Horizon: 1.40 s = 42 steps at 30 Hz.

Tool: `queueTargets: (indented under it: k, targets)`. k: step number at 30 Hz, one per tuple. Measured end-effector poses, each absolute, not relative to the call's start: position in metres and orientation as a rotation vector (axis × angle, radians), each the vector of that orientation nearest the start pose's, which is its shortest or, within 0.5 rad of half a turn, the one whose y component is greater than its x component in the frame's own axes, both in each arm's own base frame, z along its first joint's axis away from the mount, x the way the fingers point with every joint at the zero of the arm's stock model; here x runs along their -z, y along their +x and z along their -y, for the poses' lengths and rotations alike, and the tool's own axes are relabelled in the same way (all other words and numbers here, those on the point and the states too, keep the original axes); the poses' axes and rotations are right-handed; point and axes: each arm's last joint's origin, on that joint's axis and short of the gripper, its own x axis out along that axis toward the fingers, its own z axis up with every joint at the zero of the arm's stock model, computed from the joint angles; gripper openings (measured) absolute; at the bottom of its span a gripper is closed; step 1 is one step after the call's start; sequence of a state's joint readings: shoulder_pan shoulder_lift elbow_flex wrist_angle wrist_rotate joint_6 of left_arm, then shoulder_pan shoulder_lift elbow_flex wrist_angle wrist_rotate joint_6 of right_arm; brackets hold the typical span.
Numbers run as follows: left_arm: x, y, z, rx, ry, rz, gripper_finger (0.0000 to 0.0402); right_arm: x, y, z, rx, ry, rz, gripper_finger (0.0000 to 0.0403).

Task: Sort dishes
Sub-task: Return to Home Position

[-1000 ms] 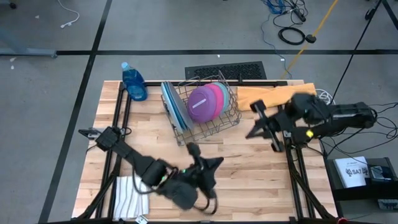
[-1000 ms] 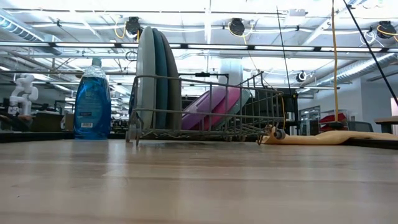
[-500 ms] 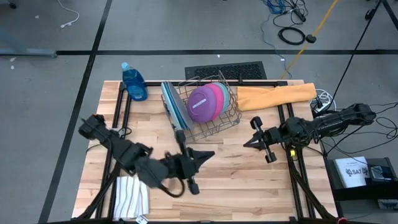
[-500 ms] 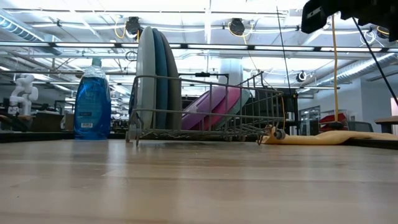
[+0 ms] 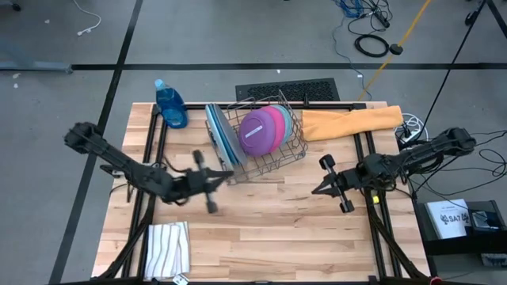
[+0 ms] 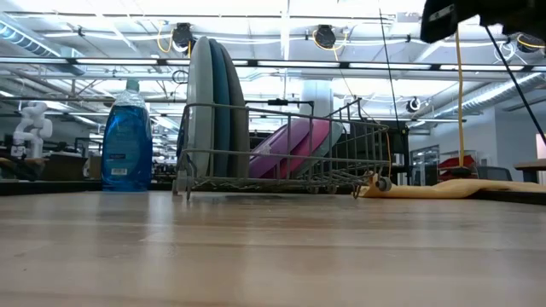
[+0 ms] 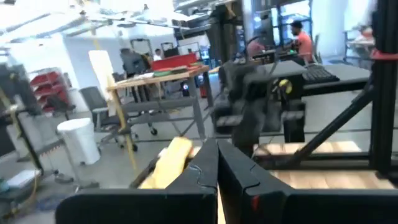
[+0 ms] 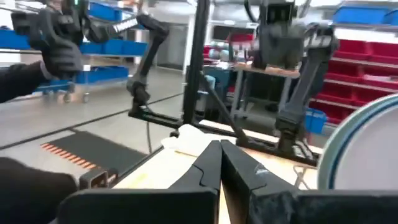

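The dishes stand in a wire rack (image 5: 273,158) at the table's far middle. Three large plates, grey, light blue and dark blue (image 5: 217,133) (image 6: 213,102), stand upright on edge at its left end. The purple (image 5: 255,133), magenta (image 6: 294,143) and pale teal plates lean together in its middle. My left gripper (image 5: 230,175) (image 7: 217,155) is shut and empty, pointing level at the rack's near left corner. My right gripper (image 5: 315,190) (image 8: 221,152) hovers shut and empty to the rack's near right, pointing toward the table's left.
A blue dish-soap bottle (image 5: 170,103) (image 6: 126,141) stands at the far left. A yellow cloth (image 5: 352,120) lies at the far right. A striped white cloth (image 5: 168,247) lies at the near left corner. Bare wood spans the near middle of the table (image 5: 285,237).
My left gripper has swung from the table's near middle toward the far left, ending beside the rack's near left corner and tipping up to level. My right gripper first sank and moved slightly toward the table's near edge, then kept still. The plates have not moved.
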<state>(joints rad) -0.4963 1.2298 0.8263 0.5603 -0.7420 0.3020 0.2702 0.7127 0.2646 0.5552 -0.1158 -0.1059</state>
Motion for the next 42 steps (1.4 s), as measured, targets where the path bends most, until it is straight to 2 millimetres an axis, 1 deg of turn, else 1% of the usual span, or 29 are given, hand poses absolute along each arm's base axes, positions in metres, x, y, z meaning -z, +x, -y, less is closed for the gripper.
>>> queueTargets:
  k: [2,4,6,8,10,12,14,15,17,20,23,28,34,39,42]
  targets:
    - [-0.299,0.222,0.101,-0.281,0.176,0.084,0.0000,-0.228,0.154,-0.048,-0.344,-0.094,0.148,0.0000]
    - [-0.276,0.200,0.093,-0.304,0.143,0.067,0.0000,-0.220,0.149,-0.046,-0.277,-0.084,0.204,0.0000]
    - [-0.260,0.181,0.087,-0.320,0.126,0.071,0.0000,-0.209,0.140,-0.042,-0.224,-0.063,0.294,0.0000]
    - [-0.254,0.164,0.082,-0.332,0.107,0.094,0.0000,-0.197,0.130,-0.037,-0.186,-0.048,0.347,0.0000]
    - [-0.248,0.149,0.078,-0.333,0.120,0.098,0.0000,-0.195,0.131,-0.037,-0.200,-0.064,0.296,0.0000]
    - [-0.243,0.136,0.074,-0.333,0.138,0.095,0.0000,-0.188,0.131,-0.037,-0.244,-0.088,0.225,0.0000]
    - [-0.240,0.123,0.071,-0.318,0.158,0.091,0.0000,-0.184,0.131,-0.037,-0.246,-0.108,0.180,0.0000]
    - [-0.238,0.118,0.069,-0.312,0.159,0.089,0.0000,-0.182,0.131,-0.036,-0.243,-0.121,0.161,0.0000]
    - [-0.235,0.109,0.063,-0.305,0.152,0.090,0.0000,-0.184,0.128,-0.034,-0.232,-0.137,0.179,0.0000]
    - [-0.230,0.098,0.055,-0.274,0.128,0.096,0.0000,-0.187,0.124,-0.030,-0.206,-0.151,0.202,0.0000]
    - [-0.225,0.091,0.049,-0.212,0.113,0.081,0.0000,-0.185,0.121,-0.026,-0.183,-0.155,0.175,0.0000]
    - [-0.216,0.083,0.042,-0.194,0.097,0.027,0.0000,-0.185,0.113,-0.021,-0.156,-0.141,0.169,0.0000]
    - [-0.208,0.077,0.038,-0.163,0.058,-0.018,0.0000,-0.184,0.107,-0.017,-0.181,-0.129,0.157,0.0000]
    - [-0.200,0.076,0.038,-0.142,0.062,-0.032,0.0000,-0.179,0.104,-0.014,-0.171,-0.113,0.112,0.0000]
    - [-0.193,0.077,0.038,-0.145,0.057,-0.025,0.0000,-0.181,0.101,-0.013,-0.161,-0.112,0.143,0.0000]
